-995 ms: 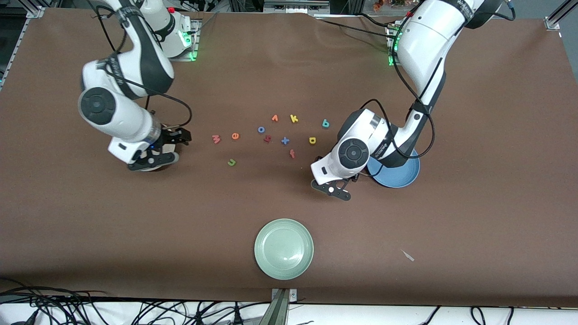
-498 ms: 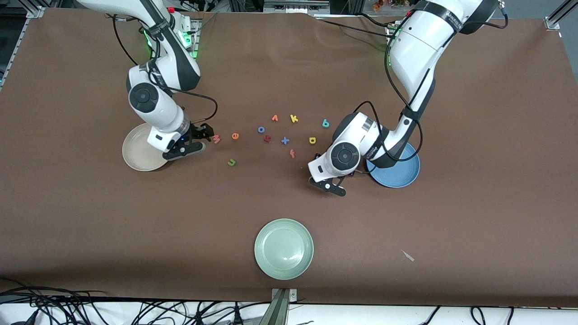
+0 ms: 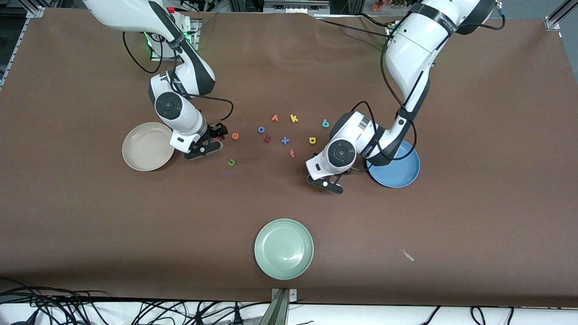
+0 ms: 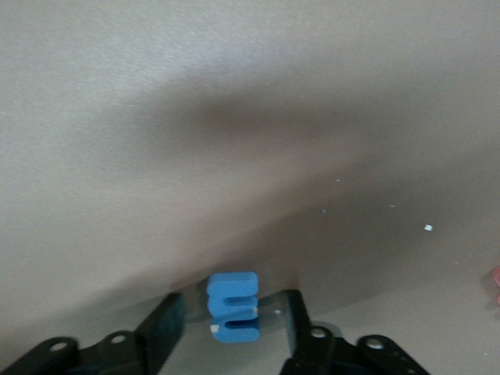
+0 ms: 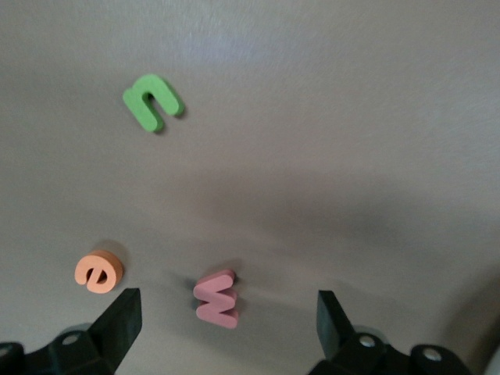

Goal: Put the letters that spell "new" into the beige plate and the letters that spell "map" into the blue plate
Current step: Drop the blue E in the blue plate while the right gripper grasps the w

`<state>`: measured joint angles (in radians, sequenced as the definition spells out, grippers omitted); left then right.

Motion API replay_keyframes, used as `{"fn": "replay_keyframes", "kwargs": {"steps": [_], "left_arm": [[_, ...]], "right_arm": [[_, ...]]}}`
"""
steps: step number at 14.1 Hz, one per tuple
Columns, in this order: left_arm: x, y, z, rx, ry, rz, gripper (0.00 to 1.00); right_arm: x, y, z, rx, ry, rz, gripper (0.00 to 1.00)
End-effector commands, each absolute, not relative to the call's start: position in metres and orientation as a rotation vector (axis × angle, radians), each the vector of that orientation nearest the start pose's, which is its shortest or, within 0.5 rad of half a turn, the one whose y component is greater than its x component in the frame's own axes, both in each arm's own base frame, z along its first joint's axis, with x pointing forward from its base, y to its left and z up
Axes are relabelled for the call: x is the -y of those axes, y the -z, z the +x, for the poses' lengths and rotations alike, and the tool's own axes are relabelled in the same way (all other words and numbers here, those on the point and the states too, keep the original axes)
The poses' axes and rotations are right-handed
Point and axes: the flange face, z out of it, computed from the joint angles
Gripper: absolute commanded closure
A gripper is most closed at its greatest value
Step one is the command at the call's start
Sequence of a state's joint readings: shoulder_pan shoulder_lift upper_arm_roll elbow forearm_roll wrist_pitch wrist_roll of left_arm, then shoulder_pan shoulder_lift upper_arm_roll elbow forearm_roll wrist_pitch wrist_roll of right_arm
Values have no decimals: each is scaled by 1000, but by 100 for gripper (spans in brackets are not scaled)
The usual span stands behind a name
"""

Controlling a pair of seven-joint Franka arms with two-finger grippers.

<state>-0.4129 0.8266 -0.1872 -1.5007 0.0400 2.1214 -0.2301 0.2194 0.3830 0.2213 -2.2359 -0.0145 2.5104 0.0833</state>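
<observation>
Between left jaws — blocky foam m (image 4: 233, 307), not yet gripped.

High front view, two close wrist views.

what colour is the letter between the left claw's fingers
Blue: the m sits between the left claw fingers, clearest in the left wrist view.

You have three plates on the table (image 3: 451, 216): one beige plate (image 3: 148, 146), one blue plate (image 3: 399, 174), one pale green plate (image 3: 283, 248). Count twelve foam letters (image 3: 294, 118): ten plainly visible from the front, plus one pink w (image 5: 216, 298) and one blue m (image 4: 233, 307).
</observation>
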Motion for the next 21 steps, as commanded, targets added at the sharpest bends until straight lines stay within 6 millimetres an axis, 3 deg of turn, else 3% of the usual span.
{"fn": "replay_keyframes", "kwargs": {"steps": [1,4,6,7,10,13,16,20,21], "left_arm": [[372,-162,578,-549,-330,-3073,92],[366,-184,589,-533,-310,-3079,96],[352,-216,602,-507,-309,-3066,95],[335,-233,614,-494,-323,-3057,95],[285,-253,631,-563,-398,-3030,94],[250,-247,628,-598,-434,-2883,93],[213,-226,621,-544,-512,-2866,90],[208,-211,615,-539,-552,-2864,84],[207,-211,615,-539,-553,-2865,75]], "right_arm": [[-238,-190,480,569,-174,-3043,4],[-239,-176,477,638,-200,-3055,12],[-239,-174,475,646,-214,-3054,14],[-239,-173,475,646,-219,-3054,18],[-240,-173,474,646,-221,-3054,26],[-240,-167,473,661,-236,-3054,40],[-240,-167,473,675,-233,-3058,49],[-240,-165,473,677,-235,-3056,66],[-240,-165,474,675,-233,-3057,69]]}}
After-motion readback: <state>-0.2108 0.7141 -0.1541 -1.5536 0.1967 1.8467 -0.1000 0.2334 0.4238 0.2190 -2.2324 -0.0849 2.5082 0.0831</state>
